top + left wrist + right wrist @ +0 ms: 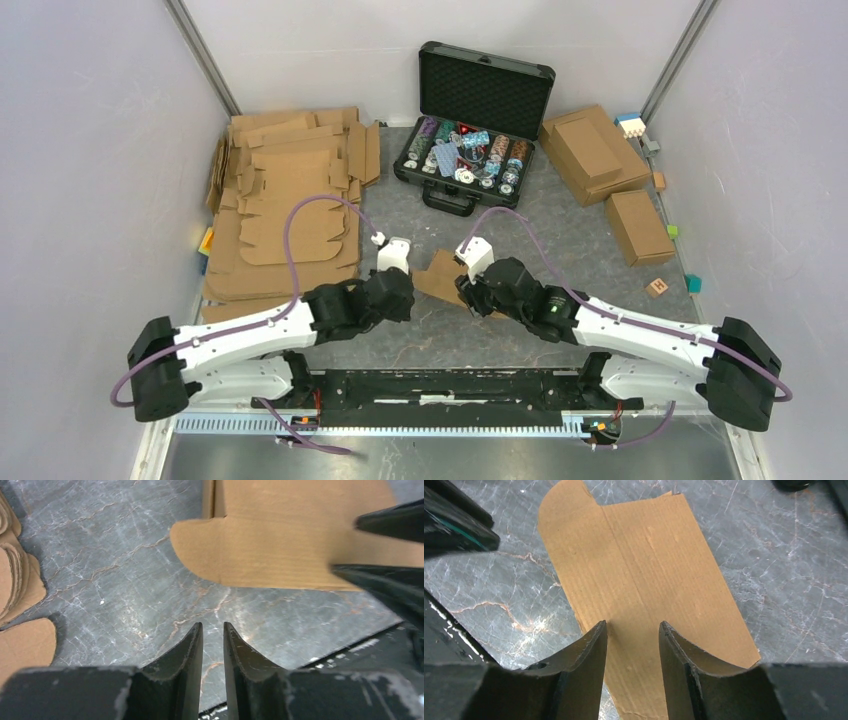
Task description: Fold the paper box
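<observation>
The paper box [437,272] is a flat brown cardboard blank with a rounded flap, lying on the grey mat between my two grippers. In the left wrist view the paper box [280,545] lies ahead and to the right of my left gripper [212,625]. That gripper's jaws are almost shut with only a thin gap and nothing between them. My left gripper [405,290] sits just left of the blank. My right gripper [631,623] is open a little, its fingertips down over the paper box [644,570] and holding nothing. My right gripper [468,293] is at the blank's right end.
A stack of many flat brown blanks [285,210] fills the left side; its edge shows in the left wrist view [20,580]. An open black case [475,120] with small items stands at the back. Folded cardboard boxes [595,150] [638,225] and small blocks [657,287] are on the right.
</observation>
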You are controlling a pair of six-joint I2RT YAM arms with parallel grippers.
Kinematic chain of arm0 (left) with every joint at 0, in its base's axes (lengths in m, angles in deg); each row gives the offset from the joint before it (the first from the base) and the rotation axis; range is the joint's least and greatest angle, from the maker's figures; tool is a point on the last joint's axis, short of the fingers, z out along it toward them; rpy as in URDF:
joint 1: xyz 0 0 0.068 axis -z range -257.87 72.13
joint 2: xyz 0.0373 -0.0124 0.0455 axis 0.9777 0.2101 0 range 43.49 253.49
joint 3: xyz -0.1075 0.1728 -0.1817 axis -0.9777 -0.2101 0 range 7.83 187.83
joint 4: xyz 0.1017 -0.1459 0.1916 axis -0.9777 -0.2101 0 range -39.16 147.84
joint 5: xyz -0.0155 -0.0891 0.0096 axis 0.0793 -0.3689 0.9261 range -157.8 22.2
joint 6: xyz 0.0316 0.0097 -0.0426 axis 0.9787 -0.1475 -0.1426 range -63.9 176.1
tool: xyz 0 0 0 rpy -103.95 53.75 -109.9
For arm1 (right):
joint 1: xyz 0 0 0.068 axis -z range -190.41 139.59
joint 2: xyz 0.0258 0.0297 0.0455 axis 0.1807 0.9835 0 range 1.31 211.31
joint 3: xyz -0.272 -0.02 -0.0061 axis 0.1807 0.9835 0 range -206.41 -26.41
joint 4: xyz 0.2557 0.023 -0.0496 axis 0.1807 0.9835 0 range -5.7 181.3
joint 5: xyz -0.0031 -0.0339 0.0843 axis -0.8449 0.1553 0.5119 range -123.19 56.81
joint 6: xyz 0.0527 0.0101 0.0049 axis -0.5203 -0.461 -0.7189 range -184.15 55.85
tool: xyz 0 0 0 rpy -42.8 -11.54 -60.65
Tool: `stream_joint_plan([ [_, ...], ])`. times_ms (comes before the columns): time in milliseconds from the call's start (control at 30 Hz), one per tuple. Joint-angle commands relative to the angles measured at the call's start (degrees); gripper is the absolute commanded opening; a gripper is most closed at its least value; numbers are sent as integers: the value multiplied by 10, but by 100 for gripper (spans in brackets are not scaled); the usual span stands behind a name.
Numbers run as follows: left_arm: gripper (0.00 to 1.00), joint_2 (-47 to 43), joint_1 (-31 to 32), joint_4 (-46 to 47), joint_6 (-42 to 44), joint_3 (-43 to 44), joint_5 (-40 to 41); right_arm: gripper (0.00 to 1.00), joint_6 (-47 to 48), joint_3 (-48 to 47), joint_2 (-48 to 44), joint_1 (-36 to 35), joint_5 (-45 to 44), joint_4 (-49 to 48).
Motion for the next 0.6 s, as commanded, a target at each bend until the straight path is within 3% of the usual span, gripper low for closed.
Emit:
stream_joint_plan([
  [0, 26, -26, -50, -35, 27, 68, -104, 48, -14, 12, 2, 7, 30, -31],
  [300, 28, 71, -133, -8, 94, 173, -200, 54, -53, 68, 2, 35, 106, -88],
  [567, 24, 204, -153, 48, 98, 217, -242, 54, -63, 86, 3, 54, 130, -97],
])
